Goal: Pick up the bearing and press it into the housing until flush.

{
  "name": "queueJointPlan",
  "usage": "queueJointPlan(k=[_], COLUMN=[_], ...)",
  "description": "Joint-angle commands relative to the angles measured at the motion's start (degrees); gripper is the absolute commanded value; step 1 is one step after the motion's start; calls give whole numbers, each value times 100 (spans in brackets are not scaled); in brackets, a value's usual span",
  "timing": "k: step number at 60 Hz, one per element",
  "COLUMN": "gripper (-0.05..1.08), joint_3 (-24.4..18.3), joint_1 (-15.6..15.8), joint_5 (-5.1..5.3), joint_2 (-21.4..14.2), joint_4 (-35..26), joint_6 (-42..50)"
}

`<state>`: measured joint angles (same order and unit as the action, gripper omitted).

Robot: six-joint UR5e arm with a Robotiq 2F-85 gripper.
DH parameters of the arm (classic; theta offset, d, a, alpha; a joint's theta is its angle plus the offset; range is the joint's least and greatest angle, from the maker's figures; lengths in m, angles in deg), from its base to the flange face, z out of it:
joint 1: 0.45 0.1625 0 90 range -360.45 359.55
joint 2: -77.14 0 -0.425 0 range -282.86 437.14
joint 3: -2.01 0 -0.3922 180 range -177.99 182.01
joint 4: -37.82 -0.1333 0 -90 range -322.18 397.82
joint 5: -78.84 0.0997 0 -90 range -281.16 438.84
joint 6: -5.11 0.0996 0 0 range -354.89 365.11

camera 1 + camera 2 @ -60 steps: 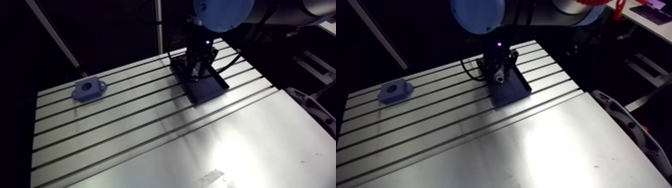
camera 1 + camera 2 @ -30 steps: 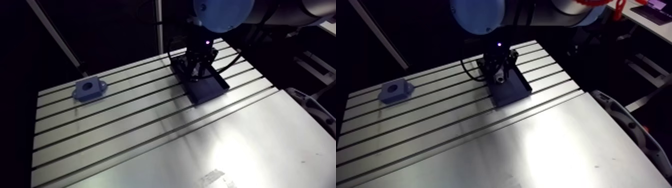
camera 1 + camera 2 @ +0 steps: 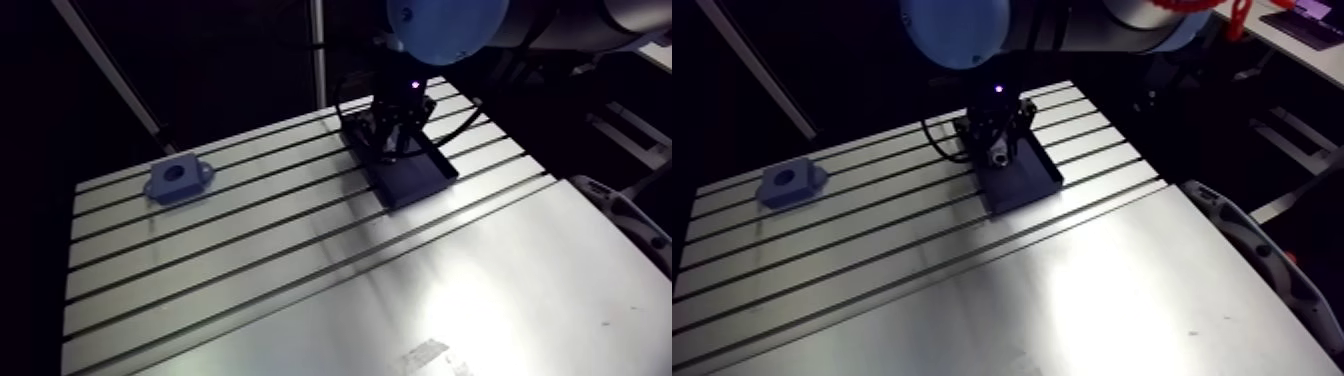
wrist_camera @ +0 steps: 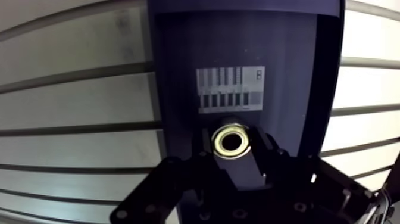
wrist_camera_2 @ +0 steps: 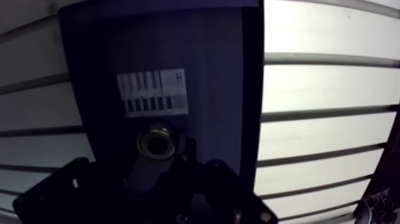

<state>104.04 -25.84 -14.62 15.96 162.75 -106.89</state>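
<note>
The bearing, a pale metal ring, sits in a dark tray, just below a striped label. The gripper is clamped on it, one finger on each side. The fingertips are dark on dark, so their edges are hard to make out. In the arm view the bearing is too small to pick out. The blue housing sits well apart on the slotted aluminium table.
</note>
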Motion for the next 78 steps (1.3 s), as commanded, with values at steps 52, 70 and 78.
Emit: queueJointPlan(k=[52,70,78], gripper=[61,62,62], joint_3=[-868,-1679,-1865], joint_1=[907,2069,2247], joint_5=[59,78,94], joint_2=[-971,-608,-485], joint_4=[-1327,-1490,-1608], joint_6=[543,1054,1192])
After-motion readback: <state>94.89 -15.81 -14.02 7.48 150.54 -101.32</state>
